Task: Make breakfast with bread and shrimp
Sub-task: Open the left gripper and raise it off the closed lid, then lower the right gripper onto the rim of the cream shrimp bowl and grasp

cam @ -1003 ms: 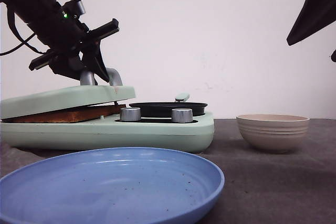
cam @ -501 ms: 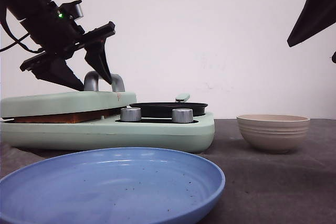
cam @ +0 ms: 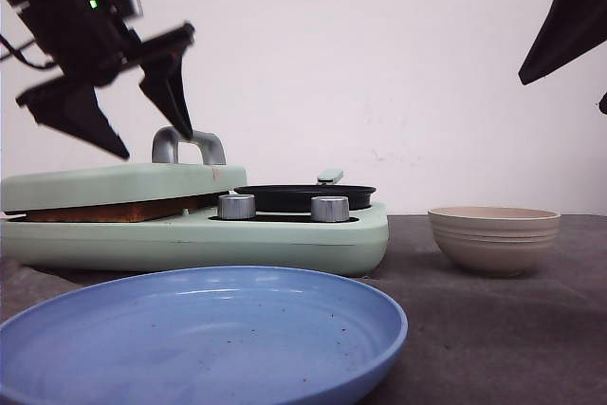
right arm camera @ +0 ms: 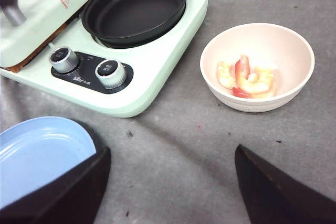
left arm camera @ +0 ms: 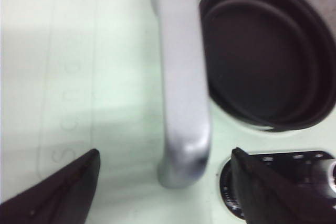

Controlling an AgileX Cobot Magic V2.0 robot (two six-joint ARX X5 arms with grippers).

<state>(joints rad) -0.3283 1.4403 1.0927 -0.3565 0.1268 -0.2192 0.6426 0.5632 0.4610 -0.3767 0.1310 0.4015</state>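
The bread (cam: 114, 211) shows only as a brown crust edge under the closed green lid (cam: 114, 182) of the breakfast maker (cam: 285, 234); that crust edge (right arm camera: 31, 61) also peeks out in the right wrist view. My left gripper (cam: 152, 144) hangs open just above the lid's silver handle (cam: 188, 144), apart from it; the handle (left arm camera: 181, 87) lies between the fingertips in the left wrist view. Several pink shrimp (right arm camera: 247, 80) lie in the beige bowl (right arm camera: 294, 82). My right gripper (right arm camera: 170, 179) is open, high over the table.
A black round pan (right arm camera: 134, 9) sits in the maker's right half, with two silver knobs (right arm camera: 107, 71) in front. A blue plate (cam: 204, 334) lies at the near edge. The beige bowl (cam: 493, 239) stands right of the maker.
The lid came down shut on the bread. My left gripper let go of the handle, opened and rose up and to the left. The right arm stayed still.
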